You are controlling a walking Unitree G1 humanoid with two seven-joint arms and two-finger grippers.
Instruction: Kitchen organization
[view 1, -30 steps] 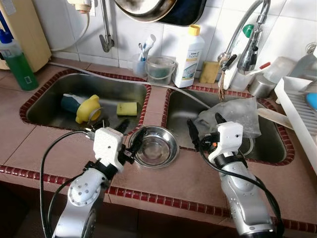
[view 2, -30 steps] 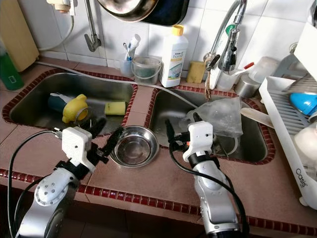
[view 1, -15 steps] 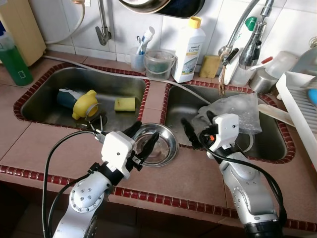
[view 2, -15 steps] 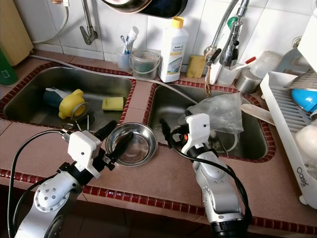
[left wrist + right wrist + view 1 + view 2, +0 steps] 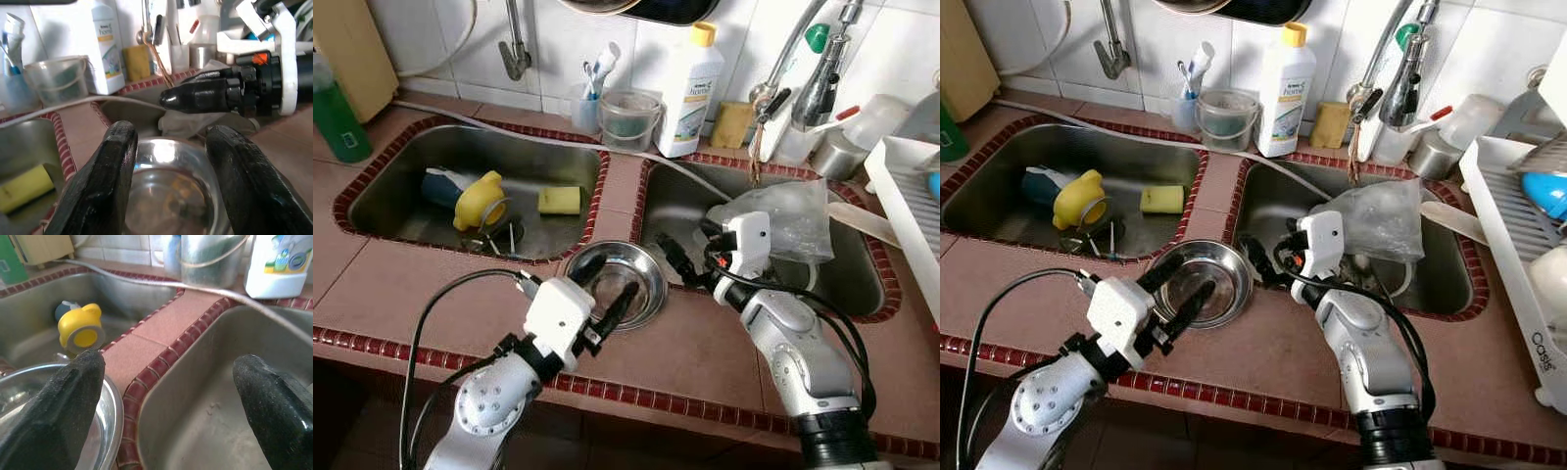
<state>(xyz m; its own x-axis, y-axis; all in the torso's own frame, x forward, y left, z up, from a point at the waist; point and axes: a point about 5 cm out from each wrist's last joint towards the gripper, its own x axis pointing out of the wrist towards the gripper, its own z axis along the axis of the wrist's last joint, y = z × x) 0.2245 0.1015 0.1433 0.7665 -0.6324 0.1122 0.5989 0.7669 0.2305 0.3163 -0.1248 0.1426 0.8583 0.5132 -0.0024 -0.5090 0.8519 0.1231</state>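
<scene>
1. Your left pincer [image 5: 607,286] hangs spread over the near rim of the steel bowl [image 5: 636,266], one finger over the rim and one over the basin. The bowl sits on the tiled desk [image 5: 695,343] on the strip between the two sinks, at the front. I judge the step in hand to be taking hold of this bowl: lower until one finger is inside and one outside the rim, then pinch squarely so the thin, slick wall does not skate out.

2. Your right pincer [image 5: 1268,262] is spread wide just beside the bowl's right edge, over the lip of the right sink [image 5: 862,264]. Keep it clear of the left fingers; in the left wrist view its tip lies close across the bowl's far side.

3. Farther off, the left sink [image 5: 401,186] holds a yellow-capped bottle [image 5: 460,196] and a yellow sponge [image 5: 560,200]; a crumpled plastic bag [image 5: 783,217] sits in the right sink.

4. What lies under the bag is hidden, and the dish rack [image 5: 1528,245] is cut off at the frame edge.
</scene>
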